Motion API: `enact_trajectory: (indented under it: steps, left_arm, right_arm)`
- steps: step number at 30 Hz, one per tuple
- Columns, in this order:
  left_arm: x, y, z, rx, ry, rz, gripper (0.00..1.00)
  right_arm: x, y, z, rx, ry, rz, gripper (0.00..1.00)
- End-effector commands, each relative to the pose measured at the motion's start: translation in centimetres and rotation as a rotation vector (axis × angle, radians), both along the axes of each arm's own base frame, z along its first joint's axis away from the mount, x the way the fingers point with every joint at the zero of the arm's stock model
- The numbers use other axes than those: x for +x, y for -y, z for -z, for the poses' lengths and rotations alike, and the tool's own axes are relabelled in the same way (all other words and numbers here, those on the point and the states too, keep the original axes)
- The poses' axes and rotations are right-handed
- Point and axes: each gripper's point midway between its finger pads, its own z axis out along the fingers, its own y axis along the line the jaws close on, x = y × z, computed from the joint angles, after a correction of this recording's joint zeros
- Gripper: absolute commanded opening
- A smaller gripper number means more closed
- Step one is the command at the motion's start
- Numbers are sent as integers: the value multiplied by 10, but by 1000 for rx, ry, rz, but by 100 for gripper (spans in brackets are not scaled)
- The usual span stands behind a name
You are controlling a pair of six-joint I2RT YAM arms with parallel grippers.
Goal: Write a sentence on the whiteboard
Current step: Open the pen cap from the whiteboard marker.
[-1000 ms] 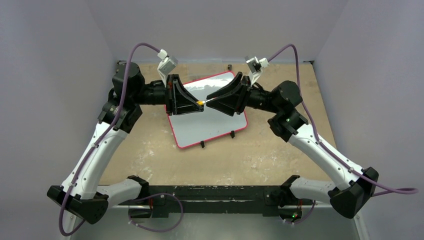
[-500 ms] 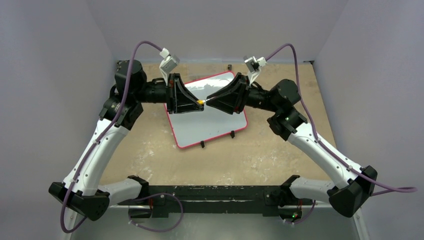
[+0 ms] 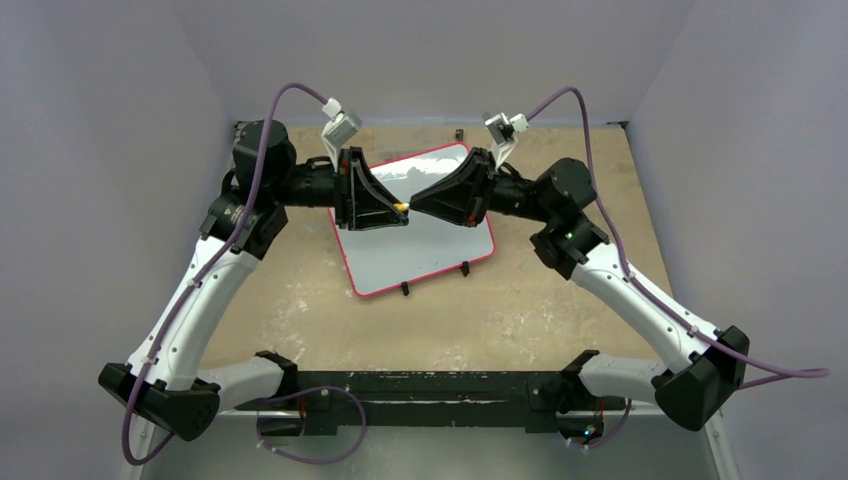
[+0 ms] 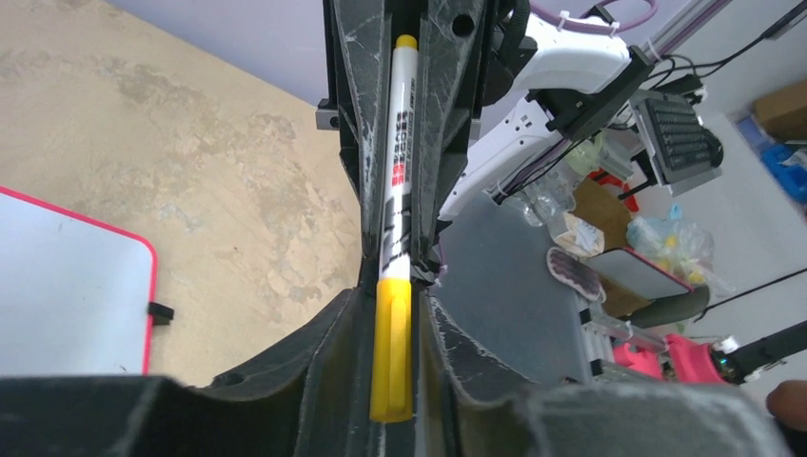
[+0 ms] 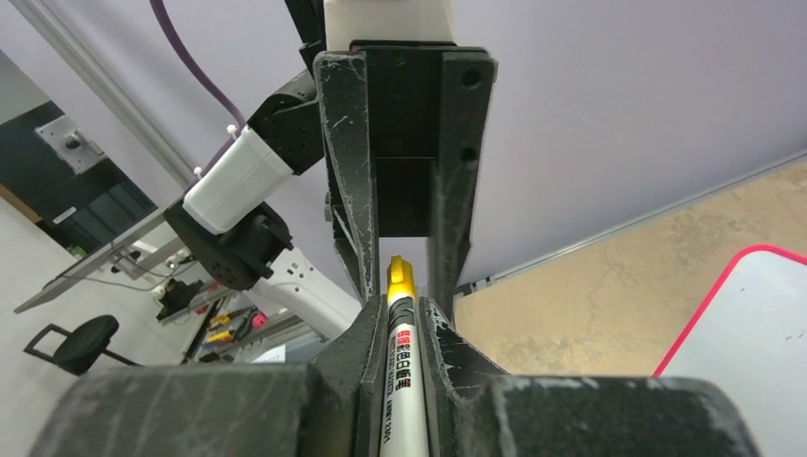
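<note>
yellow-capped marker (image 4: 400, 143) held by right gripper, left gripper (image 3: 392, 212) opening around its cap, whiteboard (image 3: 420, 255) beneath

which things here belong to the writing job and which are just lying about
Job: red-rimmed white whiteboard; white marker with yellow cap; right gripper, gripping it, and left gripper, opening around it.
Lying about: small black piece at table's far edge; black keyboard off the table.

In your left wrist view, the left gripper (image 4: 393, 303) is opening around the yellow cap (image 4: 391, 347) of a white marker (image 4: 401, 162). The right gripper (image 4: 400, 259) pinches its barrel. The whiteboard (image 4: 67, 286) corner lies at the left on the table (image 4: 190, 143).
</note>
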Motion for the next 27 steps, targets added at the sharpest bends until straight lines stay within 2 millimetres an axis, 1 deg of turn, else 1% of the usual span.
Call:
enact_trajectory:
  steps: [1,2,4,5,8,10,11,14,17,22,27]
  left_arm:
    - [2,0,-7,-4,54,-17,36]
    - [1,0,-7,-4,58,-19,39]
    - [1,0,-8,-7,62,-20,39]
    - [1,0,-8,-8,64,-20,37]
    - [1,0,-9,-9,61,-12,11]
    - [1,1,-7,-6,56,-11,1]
    - [1,0,-6,-4,57,-12,0]
    - [0,0,-3,2,57,-9,0]
    - [-1,-1,-1,6,67,-16,0]
    - [5,-7,8,45,111,-87,0]
    - [9,-14,12,77,184,-146,0]
  right_arm:
    - [-12,3,-9,30,36,-10,0]
    - [-10,4,-8,26,36,1,0]
    - [-10,4,-8,24,35,8,0]
    - [-10,4,-8,24,35,8,0]
    - [-10,5,-8,26,34,10,0]
    - [-10,6,-9,28,31,19,0]
    - [-9,7,-9,30,29,24,0]
    - [-3,8,-10,32,-8,59,0]
    - [11,11,-8,32,-84,121,0]
    - [37,22,9,-16,-201,243,0]
    - [49,36,21,-19,-279,298,0]
